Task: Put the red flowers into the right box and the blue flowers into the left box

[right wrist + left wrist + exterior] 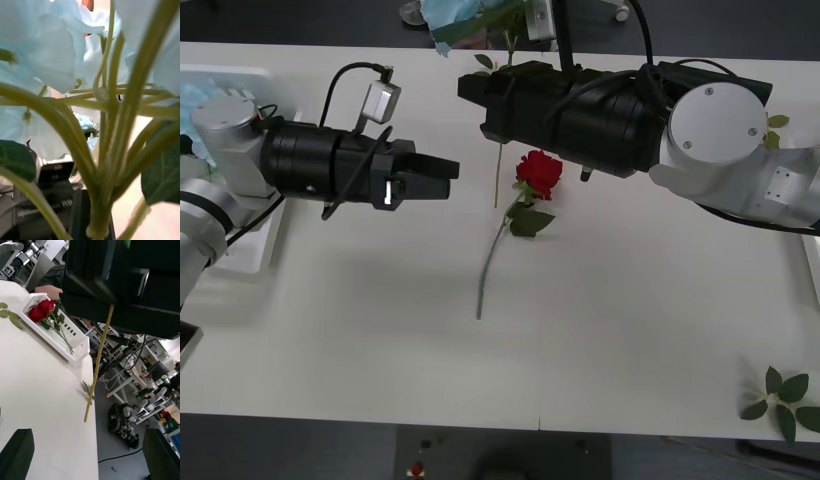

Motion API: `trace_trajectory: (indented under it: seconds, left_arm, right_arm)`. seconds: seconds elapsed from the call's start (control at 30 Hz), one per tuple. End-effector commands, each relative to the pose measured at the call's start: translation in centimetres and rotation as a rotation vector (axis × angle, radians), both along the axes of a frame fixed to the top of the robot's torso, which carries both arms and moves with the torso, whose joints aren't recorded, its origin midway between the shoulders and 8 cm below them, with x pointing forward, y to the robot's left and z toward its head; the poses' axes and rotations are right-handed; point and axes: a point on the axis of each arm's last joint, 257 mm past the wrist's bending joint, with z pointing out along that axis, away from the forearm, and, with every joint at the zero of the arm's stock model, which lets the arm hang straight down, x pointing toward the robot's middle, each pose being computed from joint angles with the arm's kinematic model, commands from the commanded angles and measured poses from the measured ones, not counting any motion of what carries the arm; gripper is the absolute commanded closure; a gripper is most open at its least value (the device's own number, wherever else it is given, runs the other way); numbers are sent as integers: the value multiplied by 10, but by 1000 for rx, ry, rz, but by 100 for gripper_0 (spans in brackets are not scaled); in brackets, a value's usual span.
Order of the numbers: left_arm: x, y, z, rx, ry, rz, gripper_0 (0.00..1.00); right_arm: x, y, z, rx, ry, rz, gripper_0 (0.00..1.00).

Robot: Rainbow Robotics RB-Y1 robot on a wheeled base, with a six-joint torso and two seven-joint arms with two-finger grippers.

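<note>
**Ana:** Pale-blue flower, fluffy and artificial, right up against the right wrist camera, its green stalks bunching down between the black fingers. I read the right gripper as clamped on the blue flower just under the bloom.

**Ben:** Agreed. It hangs over the far middle of the white table, bloom toward the far edge, and the thin bare stem drops nearly straight down below the gripper.

**Ana:** Now the left gripper: jaws spread wide and holding nothing, pointing level across the table at that stem, just beside it and not touching.

**Ben:** That's the hinge. The stem runs upright and the left jaws come at it sideways, so it looks like a handover.

**Ana:** Makes sense. The translucent white slotted left box sits at the table's left edge, behind the left arm, which is nearer.

**Ben:** And the dark-red rose lies mid-table, its stem running toward the near edge.
</note>
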Motion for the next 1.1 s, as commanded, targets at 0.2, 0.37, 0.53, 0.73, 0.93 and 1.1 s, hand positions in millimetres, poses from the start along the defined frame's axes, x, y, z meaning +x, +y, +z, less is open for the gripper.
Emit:
trace_trajectory:
  seconds: [0.2, 0.37, 0.53, 0.73, 0.93, 1.1]
  left_arm:
    - [8, -49, 5, -8, -54, 27, 16]
    - [10, -66, 7, -23, -61, 43, 16]
    - [8, -83, 13, -46, -64, 47, 16]
    - [6, -90, 16, -62, -59, 46, 16]
    - [4, -91, 16, -65, -58, 42, 48]
    - [3, -90, 17, -73, -54, 42, 100]
  right_arm:
    - [-3, 5, 14, 5, -31, 11, 100]
    - [-3, 5, 14, 5, -31, 11, 100]
    - [-3, 5, 14, 5, -31, 11, 100]
    - [-3, 5, 14, 5, -31, 11, 100]
    - [-3, 5, 14, 5, -31, 11, 100]
    - [-3, 5, 14, 5, -31, 11, 100]
